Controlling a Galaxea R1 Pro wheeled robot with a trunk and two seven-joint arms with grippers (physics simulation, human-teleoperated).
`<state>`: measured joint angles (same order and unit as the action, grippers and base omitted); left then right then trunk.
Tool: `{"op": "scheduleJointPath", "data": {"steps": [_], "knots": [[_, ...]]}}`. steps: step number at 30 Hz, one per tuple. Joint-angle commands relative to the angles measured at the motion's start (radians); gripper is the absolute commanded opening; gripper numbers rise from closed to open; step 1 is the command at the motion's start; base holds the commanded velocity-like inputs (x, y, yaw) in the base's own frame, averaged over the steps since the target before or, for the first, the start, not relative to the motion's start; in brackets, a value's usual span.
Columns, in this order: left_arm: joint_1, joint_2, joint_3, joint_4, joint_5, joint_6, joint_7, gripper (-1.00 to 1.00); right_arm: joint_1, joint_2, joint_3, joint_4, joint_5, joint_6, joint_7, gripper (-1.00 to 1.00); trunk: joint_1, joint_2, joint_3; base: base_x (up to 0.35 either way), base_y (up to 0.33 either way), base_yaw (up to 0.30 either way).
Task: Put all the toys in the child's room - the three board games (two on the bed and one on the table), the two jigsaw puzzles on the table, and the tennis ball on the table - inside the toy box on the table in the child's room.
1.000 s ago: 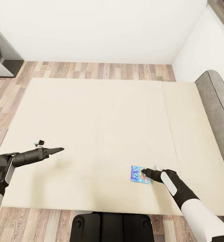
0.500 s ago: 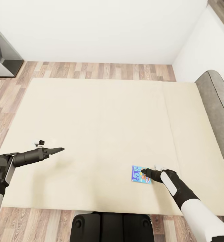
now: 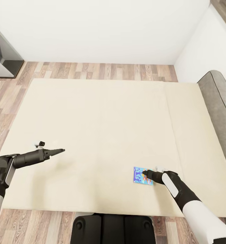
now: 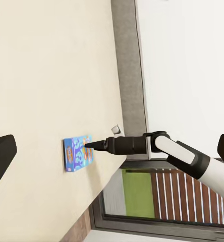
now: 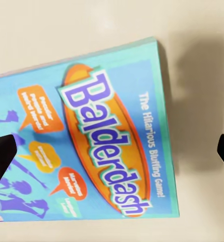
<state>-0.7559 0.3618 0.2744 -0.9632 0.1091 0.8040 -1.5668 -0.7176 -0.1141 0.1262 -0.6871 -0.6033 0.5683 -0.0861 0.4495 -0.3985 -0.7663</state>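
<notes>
- Right now my right gripper (image 3: 146, 174) sits low over the near edge of the flat blue cardboard board game box with the cartoon print (image 3: 142, 176); from the right wrist camera its two dark fingertips (image 5: 2, 157) stand wide apart at either side of the picture, so the jaws are spread and hold nothing.
- Beneath them that box (image 5: 87, 136) lies flat, lid up, lettering legible, on the plain beige mattress of the bed (image 3: 102, 128), close to the bed's near edge and toward the grey headboard (image 3: 220, 101) side.
- My left gripper (image 3: 60, 150) hangs over the mattress well apart from the box, holding nothing; its fingertips (image 4: 1, 156) frame the left wrist picture at both edges, so it looks open too.
- By my reckoning the step in hand is picking up this board game.
- Next I'd lower the right gripper so one finger catches the box's edge, close, and lift; a thin box lying flat on a soft mattress may slide or tip rather than seat.
</notes>
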Motion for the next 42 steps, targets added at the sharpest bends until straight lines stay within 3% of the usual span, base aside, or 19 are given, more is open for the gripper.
{"op": "scheduleJointPath", "data": {"steps": [1, 42], "knots": [[0.000, 0.000, -0.001, 0.000, 0.000, 0.011, -0.004, 1.00, 0.000, -0.001, 0.006, -0.002, -0.010, 0.002, -0.009, 1.00, 0.001, -0.002, -0.002, 0.000, 0.000, 0.000], [0.000, -0.002, -0.001, 0.000, -0.002, 0.011, -0.004, 1.00, 0.000, -0.001, 0.006, -0.002, -0.009, 0.002, -0.009, 1.00, 0.001, -0.002, -0.031, 0.000, 0.006, 0.000]]}}
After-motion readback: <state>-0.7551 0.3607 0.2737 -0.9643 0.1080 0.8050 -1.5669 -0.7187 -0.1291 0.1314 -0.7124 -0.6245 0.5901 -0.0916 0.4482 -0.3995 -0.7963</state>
